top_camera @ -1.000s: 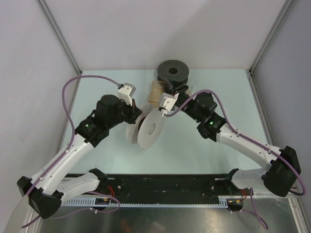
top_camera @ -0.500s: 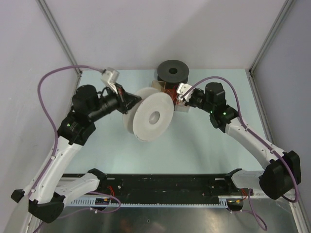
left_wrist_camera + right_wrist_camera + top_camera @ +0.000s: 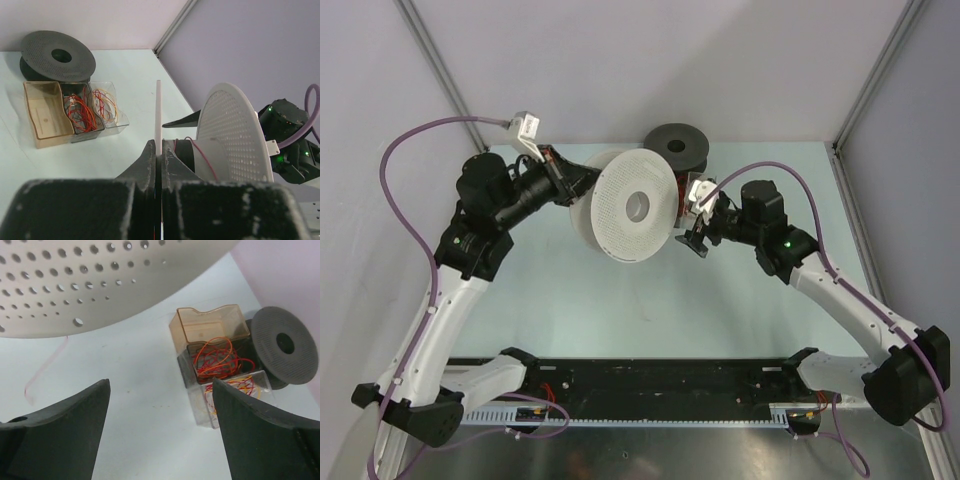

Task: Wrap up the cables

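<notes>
While the pale worktop [image 3: 740, 300] lies under both arms, you have the white perforated spool [image 3: 625, 205] held up over its far half, one broad flange tilted towards the overhead camera. Your left gripper [image 3: 158, 150] is clamped tight on the thin edge of the spool's other flange, with no gap between its fingers. At the back of the worktop a black spool [image 3: 57, 52] lies flat, and just beside it stands a clear compartment tray [image 3: 70, 112] holding loops of red and orange wire. Your right gripper [image 3: 160, 390] hovers near the white spool's right side, fingers spread wide with nothing between them. The cable [image 3: 47, 365], a thin pale pink thread, hangs from under the white flange in a loose bend above the worktop. From the left wrist you see it run across the spool's core [image 3: 202, 159].
</notes>
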You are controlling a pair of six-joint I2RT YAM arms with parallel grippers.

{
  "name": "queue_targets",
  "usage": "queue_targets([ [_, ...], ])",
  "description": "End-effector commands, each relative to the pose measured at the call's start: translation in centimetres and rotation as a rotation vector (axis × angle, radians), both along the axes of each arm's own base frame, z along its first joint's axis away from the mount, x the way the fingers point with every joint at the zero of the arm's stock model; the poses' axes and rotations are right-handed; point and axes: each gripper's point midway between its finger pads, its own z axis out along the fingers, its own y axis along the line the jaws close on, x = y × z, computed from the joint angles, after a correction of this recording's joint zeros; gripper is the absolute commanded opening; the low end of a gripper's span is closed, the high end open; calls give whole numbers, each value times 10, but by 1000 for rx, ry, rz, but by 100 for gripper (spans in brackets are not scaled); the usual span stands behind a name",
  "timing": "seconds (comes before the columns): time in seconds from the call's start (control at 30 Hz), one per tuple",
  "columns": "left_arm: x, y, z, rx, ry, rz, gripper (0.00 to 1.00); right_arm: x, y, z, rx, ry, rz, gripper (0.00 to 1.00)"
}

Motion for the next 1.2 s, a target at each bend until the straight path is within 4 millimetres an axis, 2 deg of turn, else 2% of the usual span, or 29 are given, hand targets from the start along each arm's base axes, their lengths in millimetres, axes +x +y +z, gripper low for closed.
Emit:
queue_targets([
  [0.0, -5, 9, 57, -124, -113, 47, 0, -6, 3, 1, 79, 101, -38, 90],
  [0.1, 0, 17, 56, -131, -110, 101, 0, -2, 6, -5, 128, 173, -94, 94],
  [0.23, 8, 27, 55, -129, -113, 168, 0, 13, 5, -19, 193, 268, -247, 99],
  [0.33, 16, 33, 49, -116, -109, 211, 0, 9, 6, -39, 201, 381, -226, 99],
  [0.5, 31, 39, 27, -96, -75, 273, 0, 3, 10, -78, 222, 563, -231, 98],
  [0.7, 43, 38, 3, -100, -31, 290, 0, 8, 15, -124, 214, 694, -274, 90],
  [0.9, 45, 33, -5, -108, -13, 262, 0, 26, 30, -154, 190, 659, -223, 86],
  [1.17, 39, 28, 0, -96, -37, 213, 0, 37, 41, -194, 97, 605, -173, 82],
])
